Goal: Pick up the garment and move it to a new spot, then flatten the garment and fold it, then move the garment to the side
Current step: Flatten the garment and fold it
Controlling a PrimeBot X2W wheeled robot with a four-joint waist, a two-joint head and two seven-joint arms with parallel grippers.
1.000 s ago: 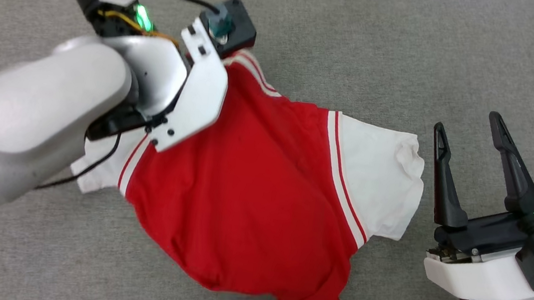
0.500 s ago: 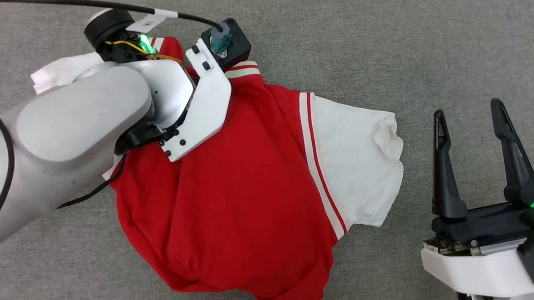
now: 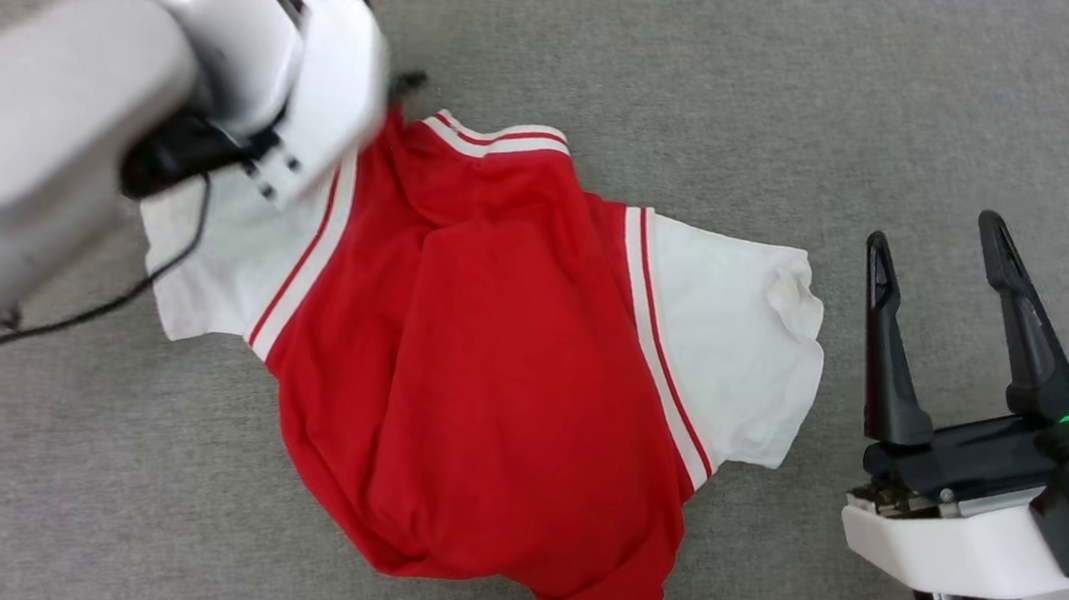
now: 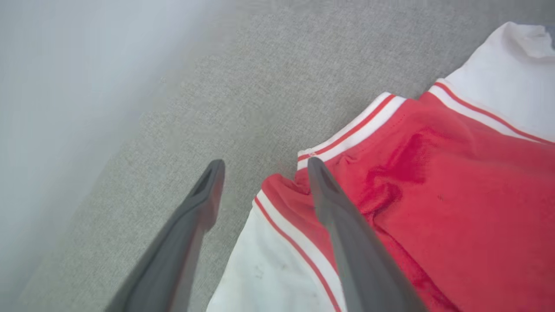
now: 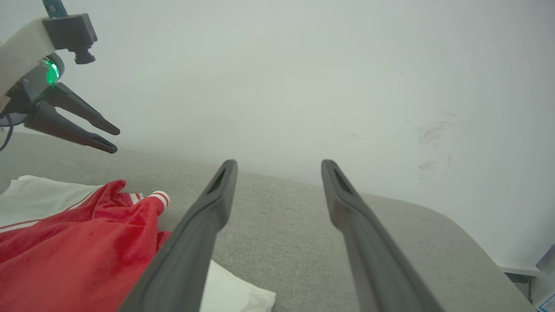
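Note:
The garment lies loosely spread on the grey surface, red body rumpled, a white sleeve on each side and the striped collar at the far end. My left gripper hovers open just above the collar with nothing between its fingers. In the right wrist view it hangs in the air above the garment. My left forearm covers part of the left sleeve in the head view. My right gripper stands open and empty to the right of the right sleeve, apart from it.
The grey fabric surface runs up to a pale wall close behind the collar. Its rounded corner shows at the right. A black cable from the left arm dangles over the left sleeve.
My left gripper has opened, let go of the collar and moved slightly aside. The garment has dropped and now lies spread with both sleeves out. The right gripper has stayed put.

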